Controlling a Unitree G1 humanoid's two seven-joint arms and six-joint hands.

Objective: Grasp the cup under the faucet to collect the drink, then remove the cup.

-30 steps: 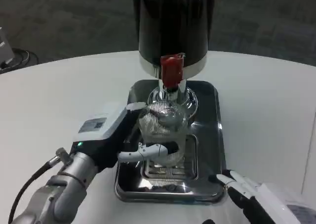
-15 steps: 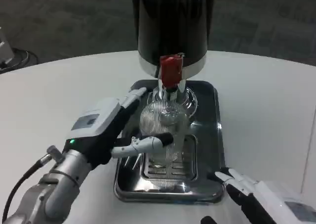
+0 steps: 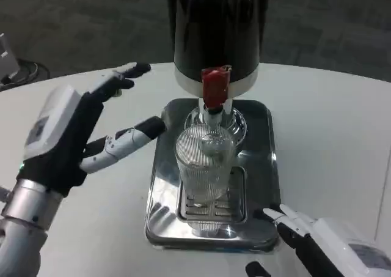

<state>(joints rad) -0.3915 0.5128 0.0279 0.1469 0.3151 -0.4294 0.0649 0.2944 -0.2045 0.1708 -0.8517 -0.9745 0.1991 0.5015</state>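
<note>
Ribbed clear glass cup [image 3: 204, 170]; mirror-polished metal tray [image 3: 256, 167]; matt white table [image 3: 330, 136].

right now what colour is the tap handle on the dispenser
Red, seen best in the head view: the tap handle on the dispenser.

No text, brand, number or sign can be read anywhere in the head view. A small grey label patch is seen on the white back of the left hand [image 3: 58, 130], but its markings are too blurred to be made out. A similar grey patch is seen on the back of the right hand [image 3: 330, 246] at the lower edge, equally illegible. No lettering is shown on the red tap handle [image 3: 214, 86], on the dark dispenser body [image 3: 214, 26] or on the metal tray [image 3: 259, 161].
</note>
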